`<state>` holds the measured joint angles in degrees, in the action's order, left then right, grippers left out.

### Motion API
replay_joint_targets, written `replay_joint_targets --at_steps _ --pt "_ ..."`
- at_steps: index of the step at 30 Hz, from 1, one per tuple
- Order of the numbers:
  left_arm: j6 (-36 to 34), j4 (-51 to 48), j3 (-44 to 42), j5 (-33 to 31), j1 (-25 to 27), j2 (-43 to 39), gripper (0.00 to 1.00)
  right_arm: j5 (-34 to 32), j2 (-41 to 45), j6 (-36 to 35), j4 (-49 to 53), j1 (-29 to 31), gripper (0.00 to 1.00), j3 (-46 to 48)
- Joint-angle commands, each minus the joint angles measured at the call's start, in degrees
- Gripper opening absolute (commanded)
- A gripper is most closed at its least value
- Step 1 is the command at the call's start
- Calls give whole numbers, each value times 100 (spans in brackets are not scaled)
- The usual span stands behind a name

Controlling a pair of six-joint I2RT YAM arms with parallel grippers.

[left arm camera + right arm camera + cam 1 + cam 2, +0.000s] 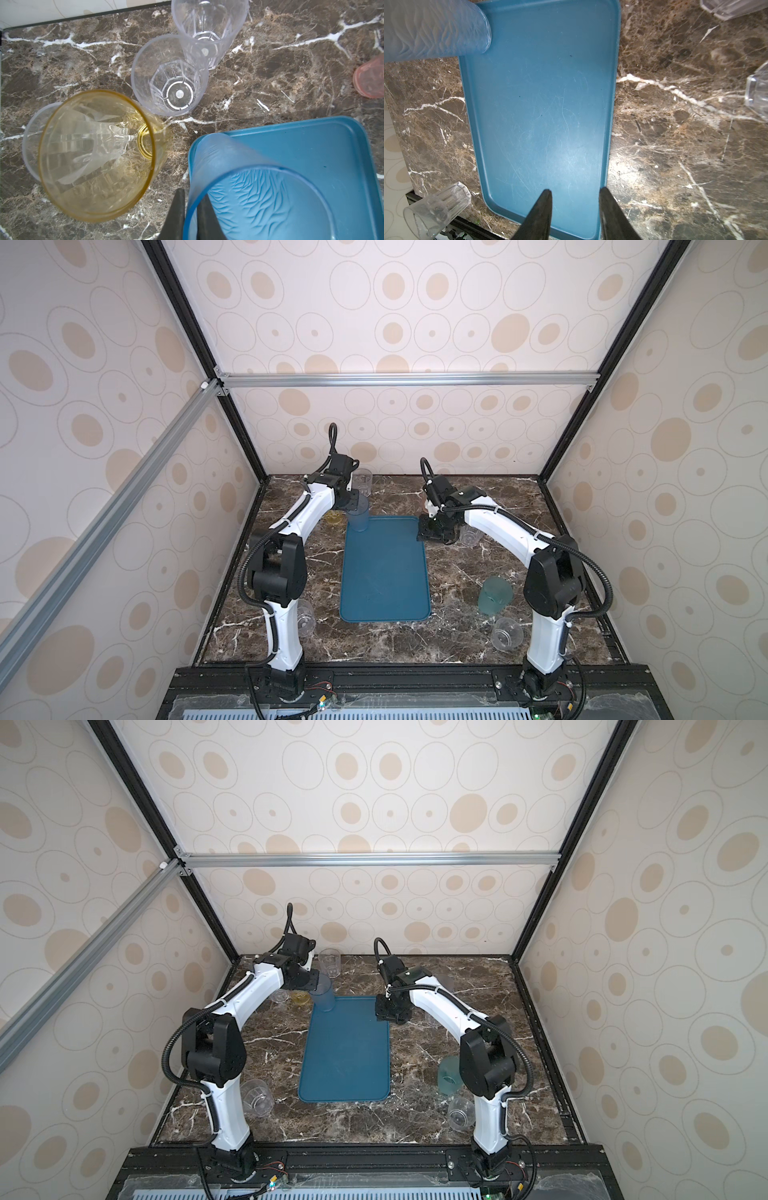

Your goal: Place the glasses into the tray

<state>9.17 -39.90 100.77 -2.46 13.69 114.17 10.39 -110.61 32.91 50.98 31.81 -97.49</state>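
The teal-blue tray [384,572] [345,1052] lies mid-table. A frosted blue glass [358,516] [249,187] stands upright in its far left corner. My left gripper [192,199] [351,502] is shut on that glass's rim, one finger outside the wall and one inside. My right gripper [576,192] [432,531] hangs open and empty over the tray's far right corner [539,104]. A yellow glass [95,155] and three clear glasses [170,76] [209,27] stand on the marble just beyond the tray's left corner.
A teal-green glass [494,595] and a clear glass [505,632] lie right of the tray near the right arm's base. Another clear glass [305,616] lies front left, one [469,535] sits under the right arm, and a pink glass [369,76] stands at the back.
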Motion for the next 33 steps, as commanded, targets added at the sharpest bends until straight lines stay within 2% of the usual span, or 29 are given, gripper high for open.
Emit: replay_joint_targets --at_steps 1,10,19,26,33 --pt "-106 -246 273 -9 -27 89 18 -3 -84 -20 78 33 40 -82" --pt "-107 -225 313 -66 -33 -127 27 33 -167 -27 65 102 40 -137" --pt "-100 -107 446 -27 -34 67 27 54 -193 -28 78 160 40 -139" --pt "-139 -212 980 -14 -38 436 25 53 -172 -26 72 168 40 -67" --pt "-197 -278 1114 -23 -34 613 24 51 -145 -37 78 180 40 -55"
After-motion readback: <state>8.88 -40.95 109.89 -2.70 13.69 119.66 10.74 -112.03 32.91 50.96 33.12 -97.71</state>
